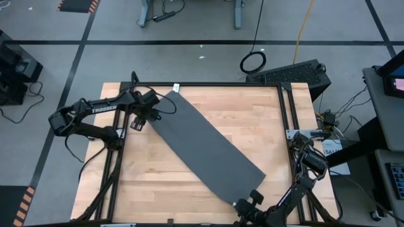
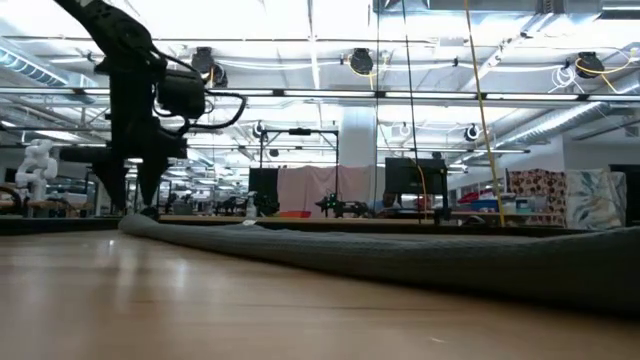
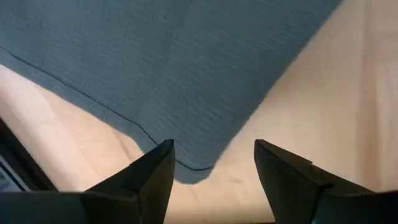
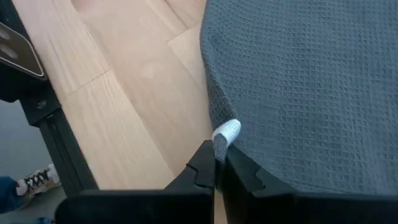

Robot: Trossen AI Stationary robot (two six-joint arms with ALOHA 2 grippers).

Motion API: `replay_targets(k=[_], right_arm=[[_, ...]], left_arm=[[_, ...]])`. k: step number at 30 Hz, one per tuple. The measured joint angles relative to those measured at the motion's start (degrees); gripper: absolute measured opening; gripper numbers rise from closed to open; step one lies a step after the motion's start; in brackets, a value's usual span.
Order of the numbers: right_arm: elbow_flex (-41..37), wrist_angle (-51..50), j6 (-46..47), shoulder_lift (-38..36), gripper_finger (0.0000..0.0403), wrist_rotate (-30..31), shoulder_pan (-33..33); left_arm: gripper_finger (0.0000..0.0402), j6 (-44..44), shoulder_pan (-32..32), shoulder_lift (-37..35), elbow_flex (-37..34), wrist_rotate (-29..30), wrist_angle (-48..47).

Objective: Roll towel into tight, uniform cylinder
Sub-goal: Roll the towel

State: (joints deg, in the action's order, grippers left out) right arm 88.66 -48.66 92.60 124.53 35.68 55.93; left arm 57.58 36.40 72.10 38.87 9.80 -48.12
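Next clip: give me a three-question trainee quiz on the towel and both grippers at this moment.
1. True or false: the towel is already rolled into a cylinder.
2. Which gripper is shut on the towel? A) left B) right C) neither
3. Fill in: the left gripper is open above a towel ____.

Key:
1. False; it lies flat, diagonally across the table.
2. B; the right gripper pinches the towel's edge by a small white tag.
3. Corner.
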Motion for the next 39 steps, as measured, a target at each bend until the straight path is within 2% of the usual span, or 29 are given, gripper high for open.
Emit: replay_targets(k=[6, 11, 18, 28, 34, 39], right_arm=[[0.0, 0.3, 0.7, 0.0, 0.0, 0.0, 0.1], [0.0, 0.6, 1.4, 0.0, 0.0, 0.2, 0.1], [0.0, 1.2, 1.4, 0.0, 0.0, 0.2, 0.1], [0.0, 2.2, 1.3, 0.0, 0.0, 0.0, 0.4], [0.0, 2.2, 2.1, 0.0, 0.0, -1.2, 1.1], [0.0, 2.1, 2.3, 0.0, 0.0, -1.3, 1.5]], left_arm=[[0.0215, -1.7, 0.1, 2.8, -3.6, 0.0, -1.1], [0.0214, -4.8, 0.1, 2.9, -7.2, 3.4, 4.2], [0.0214, -7.3, 0.1, 2.0, -5.5, 5.5, 4.2], [0.0214, -5.0, 0.1, 0.9, -4.7, 5.4, 4.2], [0.0214, -9.4, 0.1, -1.8, -1.7, 2.5, -2.9], [0.0214, -6.0, 0.1, -3.9, -2.6, -2.8, 1.7]])
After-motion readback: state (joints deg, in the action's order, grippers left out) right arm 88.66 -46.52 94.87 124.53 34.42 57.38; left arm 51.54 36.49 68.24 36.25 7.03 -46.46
